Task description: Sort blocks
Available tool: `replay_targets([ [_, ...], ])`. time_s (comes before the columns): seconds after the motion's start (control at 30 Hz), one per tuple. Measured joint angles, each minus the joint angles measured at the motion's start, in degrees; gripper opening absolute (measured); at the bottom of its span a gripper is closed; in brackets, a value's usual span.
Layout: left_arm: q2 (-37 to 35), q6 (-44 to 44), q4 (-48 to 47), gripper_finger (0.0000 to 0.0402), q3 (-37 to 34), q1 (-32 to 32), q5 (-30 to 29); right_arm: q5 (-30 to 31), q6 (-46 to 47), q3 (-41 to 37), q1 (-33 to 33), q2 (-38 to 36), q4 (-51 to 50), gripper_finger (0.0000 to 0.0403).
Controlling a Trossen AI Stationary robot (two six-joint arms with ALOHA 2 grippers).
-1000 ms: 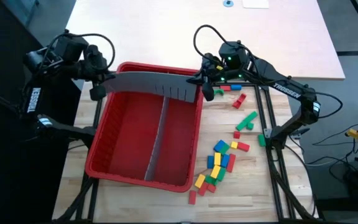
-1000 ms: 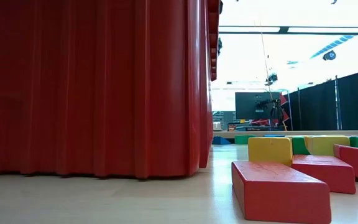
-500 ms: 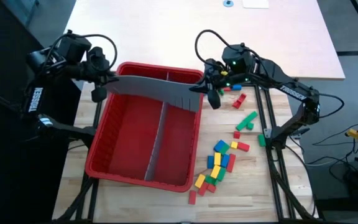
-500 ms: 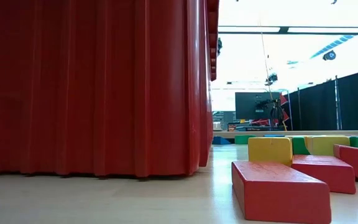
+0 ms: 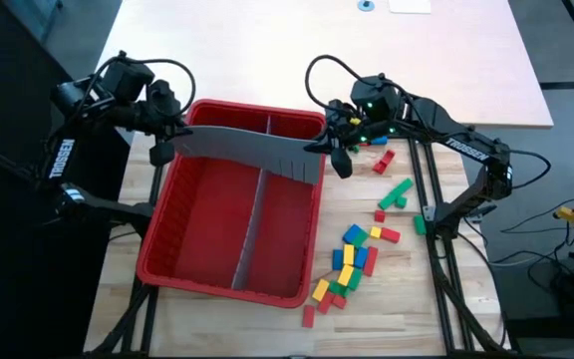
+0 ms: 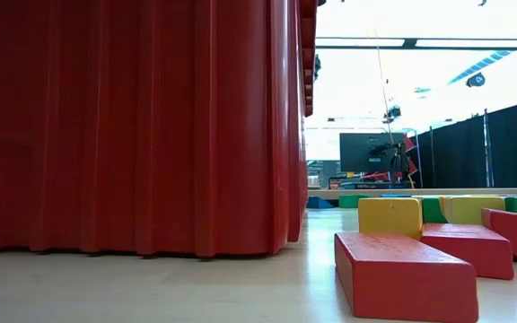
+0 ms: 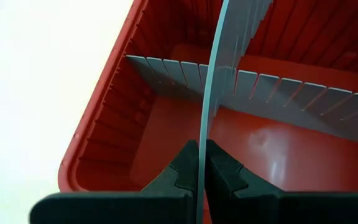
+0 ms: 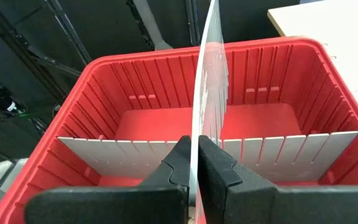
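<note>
Table (image 5: 217,40) — pale wood, far half bare. Red bin (image 5: 172,254), one grey divider (image 5: 250,234) standing lengthwise inside. Second grey slotted panel (image 5: 247,150) held above the bin's far end: left tool (image 5: 167,128) clamped on one end, right tool (image 5: 329,140) on the other. Blocks (image 5: 352,259) — small red, green, blue, yellow bricks — scattered on the table right of the bin. White lettering on both arms, reading TROSSEN.

Bin at frame centre, blocks scattered lower right.
A slotted panel (image 5: 252,148) spans above the bin (image 5: 162,239) (a second panel (image 5: 250,227) stands inside), held between left gripper (image 5: 167,140) and right gripper (image 5: 329,152); blocks (image 5: 355,257) lie right of the bin.
</note>
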Motion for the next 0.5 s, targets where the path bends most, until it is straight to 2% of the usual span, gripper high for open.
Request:
replay_targets([
  [0.5, 0.1, 1.1, 0.2, 0.0000, 0.0, 0.0, -2.3, 0.0, -0.9, -0.1, 0.0, 0.1, -0.1, 0.0000],
])
